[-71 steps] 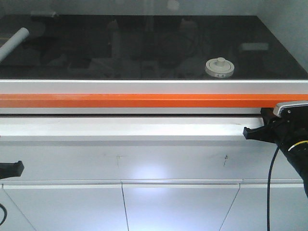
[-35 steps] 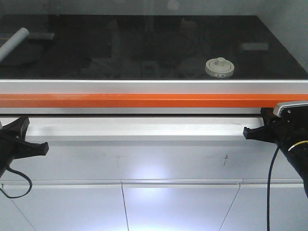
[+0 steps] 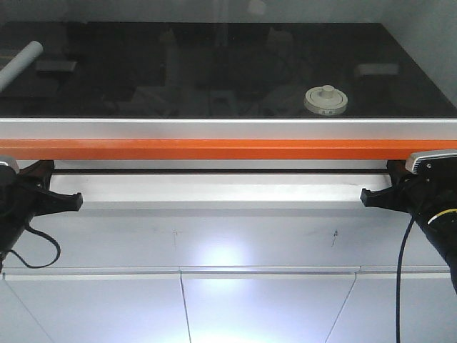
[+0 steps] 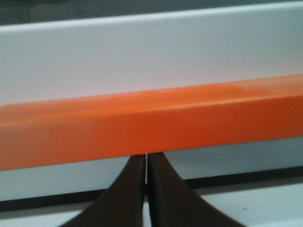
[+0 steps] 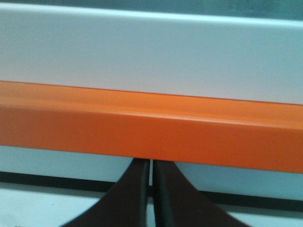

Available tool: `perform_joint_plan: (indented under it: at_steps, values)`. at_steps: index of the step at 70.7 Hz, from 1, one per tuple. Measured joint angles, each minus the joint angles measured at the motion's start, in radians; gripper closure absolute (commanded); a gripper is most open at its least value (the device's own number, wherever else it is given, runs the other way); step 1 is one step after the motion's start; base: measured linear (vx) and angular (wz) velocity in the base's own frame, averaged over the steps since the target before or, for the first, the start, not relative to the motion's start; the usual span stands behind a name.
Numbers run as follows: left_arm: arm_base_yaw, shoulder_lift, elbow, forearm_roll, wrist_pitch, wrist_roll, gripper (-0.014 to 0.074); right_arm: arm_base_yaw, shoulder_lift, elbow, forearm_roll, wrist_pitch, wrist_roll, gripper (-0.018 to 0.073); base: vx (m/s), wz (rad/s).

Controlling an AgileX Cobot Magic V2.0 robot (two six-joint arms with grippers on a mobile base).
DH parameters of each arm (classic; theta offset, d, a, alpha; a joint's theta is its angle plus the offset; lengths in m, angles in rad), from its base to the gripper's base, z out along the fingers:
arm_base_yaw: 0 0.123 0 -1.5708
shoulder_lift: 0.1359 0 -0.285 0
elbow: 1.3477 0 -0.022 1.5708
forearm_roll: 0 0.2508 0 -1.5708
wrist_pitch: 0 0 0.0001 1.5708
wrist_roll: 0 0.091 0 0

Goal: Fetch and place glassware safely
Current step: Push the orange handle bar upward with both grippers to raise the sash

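On worktop (image 3: 214, 50): jar (image 3: 326, 102), lid (image 3: 335, 98) marks possibly text.

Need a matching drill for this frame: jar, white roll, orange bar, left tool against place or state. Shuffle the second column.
Things:
1. glass jar
2. white roll
3. orange bar
4. left tool

Place or state:
a. far left on the dark worktop
b. shut, tips at the bar's lower edge in the wrist view
c. right of centre on the worktop
d. spans the whole front view

Pairs: 1-c, 2-a, 3-d, 4-b
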Motion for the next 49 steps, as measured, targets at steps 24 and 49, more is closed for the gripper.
perform_joint_plan:
  at_steps: [24, 49]
  values:
    - [0.000, 0.006, -0.042, 0.002, 0.051, 0.000, 0.0603, 0.000, 0.000, 0.000, 0.001, -0.008, 0.000, 0.0560, 0.00, 0.00]
    - [0.000, -0.002, -0.042, 0.006, 0.056, -0.001, 0.0603, 0.000, 0.000, 0.000, 0.002, -0.019, 0.000, 0.0560, 0.00, 0.00]
